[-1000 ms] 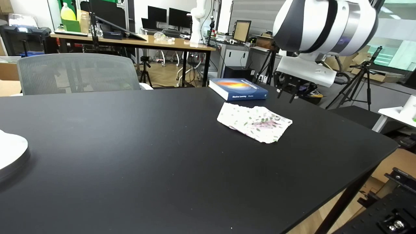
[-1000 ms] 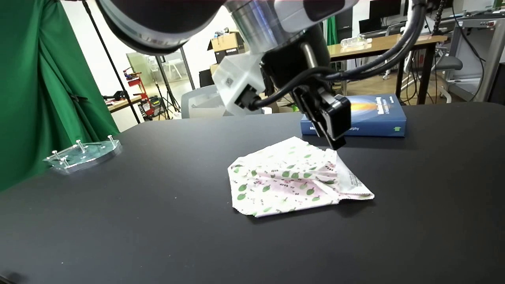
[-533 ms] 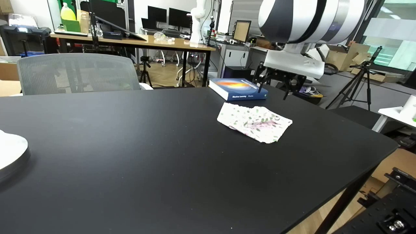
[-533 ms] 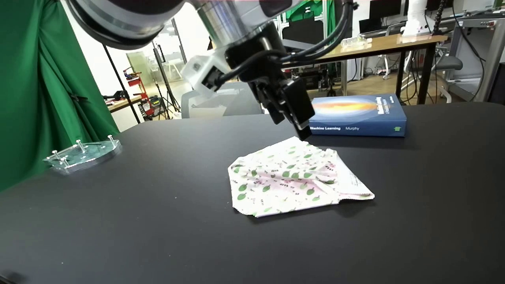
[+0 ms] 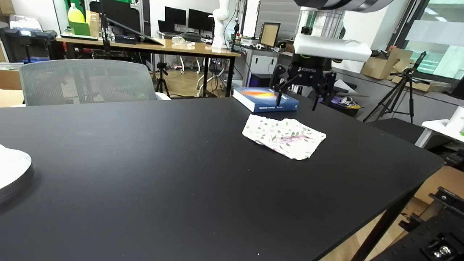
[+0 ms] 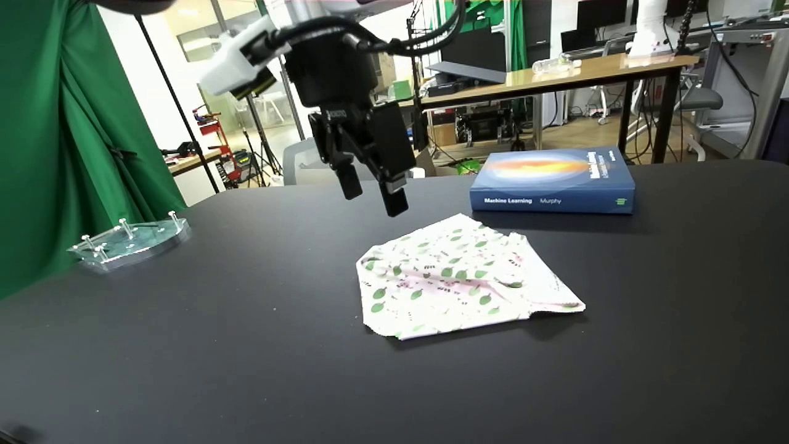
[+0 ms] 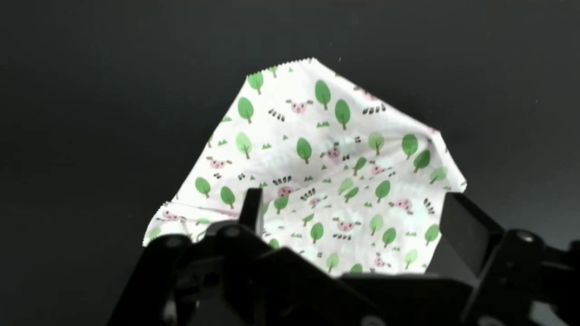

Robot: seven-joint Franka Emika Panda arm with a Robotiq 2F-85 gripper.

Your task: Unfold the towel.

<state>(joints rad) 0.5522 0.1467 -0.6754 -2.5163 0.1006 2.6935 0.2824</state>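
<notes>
Tool (image 5: 296, 106) now more upright over the black table (image 5: 163, 181), grey chair (image 5: 87, 81) beyond

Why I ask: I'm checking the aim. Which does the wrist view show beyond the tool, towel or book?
The towel, white with a green and pink print, seen beyond the open tool. The blue book is absent there; both exterior views show it.

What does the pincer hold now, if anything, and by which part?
Nothing is held: the pincer is open in the air, and the towel lies on the table.
</notes>
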